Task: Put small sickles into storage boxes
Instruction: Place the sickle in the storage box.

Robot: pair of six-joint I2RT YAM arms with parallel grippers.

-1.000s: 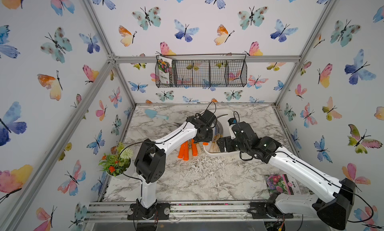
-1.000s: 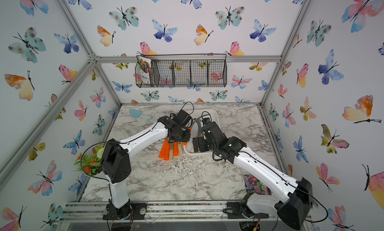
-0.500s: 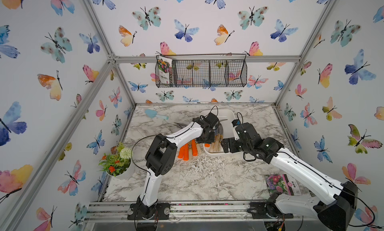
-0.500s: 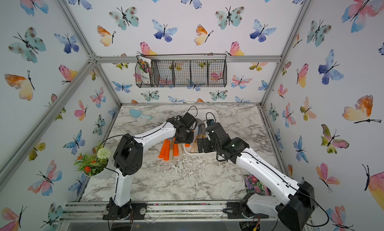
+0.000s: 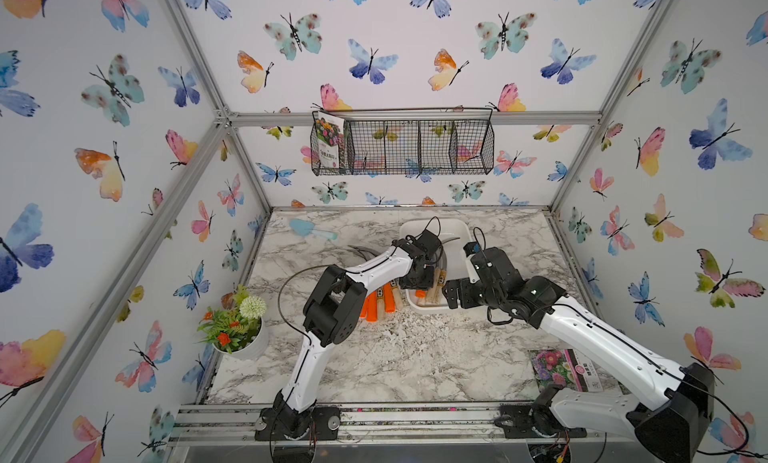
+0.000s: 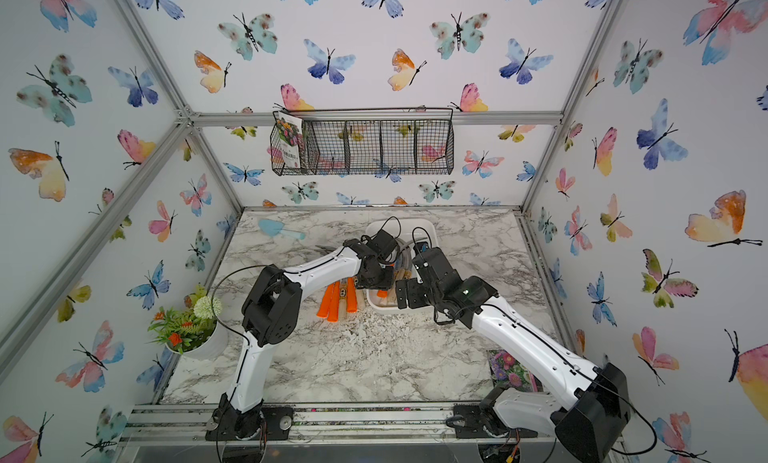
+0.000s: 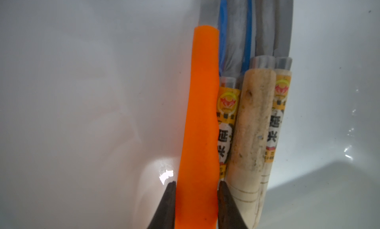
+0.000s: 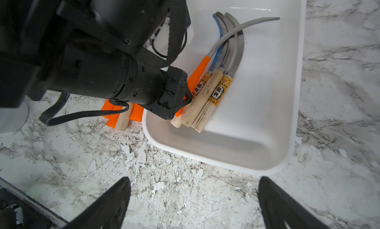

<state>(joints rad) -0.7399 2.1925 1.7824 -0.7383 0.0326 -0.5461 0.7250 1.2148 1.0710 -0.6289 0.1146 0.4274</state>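
The white storage box (image 8: 296, 94) lies on the marble table, seen in both top views (image 5: 461, 228) (image 6: 426, 226). Three wood-handled small sickles (image 8: 205, 94) (image 7: 255, 125) lie side by side in it. My left gripper (image 7: 196, 184) is shut on an orange-handled sickle (image 7: 201, 114) (image 8: 200, 68), held low in the box against the wooden handles. More sickles (image 5: 380, 301) (image 6: 336, 298) (image 8: 123, 114) with orange and wood handles lie on the table left of the box. My right gripper (image 8: 193, 178) stands open over bare marble just in front of the box, holding nothing.
A light blue trowel (image 5: 311, 228) lies at the back left. A white pot of flowers (image 5: 239, 328) stands at the left edge, and a seed packet (image 5: 565, 369) lies front right. A black wire basket (image 5: 403, 147) hangs on the back wall.
My left gripper has come forward and down into the box with the orange-handled sickle, its elbow swinging right. The right arm has shifted only slightly.
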